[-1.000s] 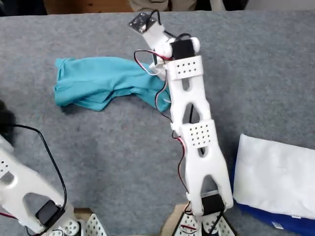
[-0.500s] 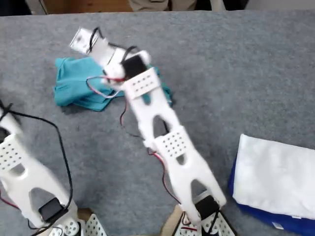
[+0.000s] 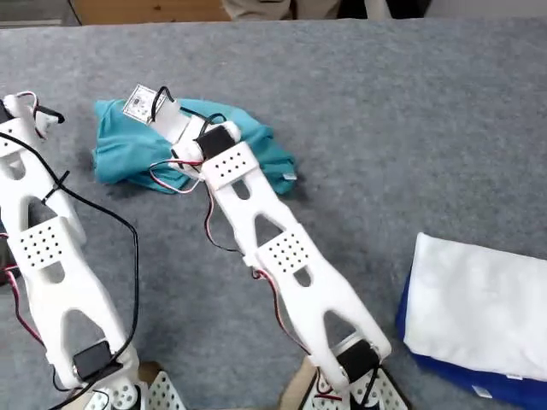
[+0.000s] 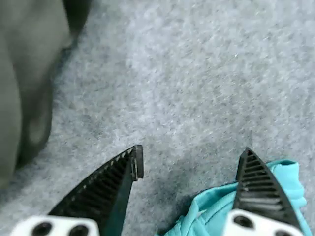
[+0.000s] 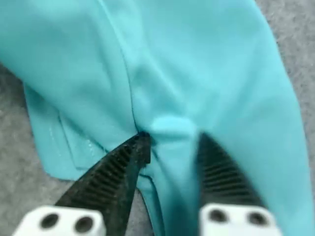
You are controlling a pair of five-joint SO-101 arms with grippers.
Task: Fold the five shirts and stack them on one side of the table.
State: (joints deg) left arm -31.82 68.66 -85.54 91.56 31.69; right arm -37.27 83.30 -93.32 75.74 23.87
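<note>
Your right arm (image 3: 273, 248) stretches from the near edge of the grey desk (image 3: 410, 128) across to the far left, where the crumpled teal shirt (image 3: 120, 149) lies unfolded. In its wrist view the right gripper (image 5: 174, 140) is pressed down into the cloth. Its fingers (image 5: 123, 162) are drawn in narrow, with a raised ridge of the teal fabric pinched between them.

Your left arm (image 3: 43, 248) stands along the desk's left side, its wrist just beside the shirt's left end. The left gripper (image 4: 192, 152) hangs over bare grey surface with its fingers (image 4: 106, 184) spread wide and nothing between them. One fingertip sits right at the edge of the teal shirt, where a corner of the cloth shows under it.

Well apart from all this, at the right side of the desk, a folded white shirt (image 3: 479, 307) rests on top of a folded blue shirt (image 3: 461, 376). The blue fabric shows along the white one's left and near edges.
</note>
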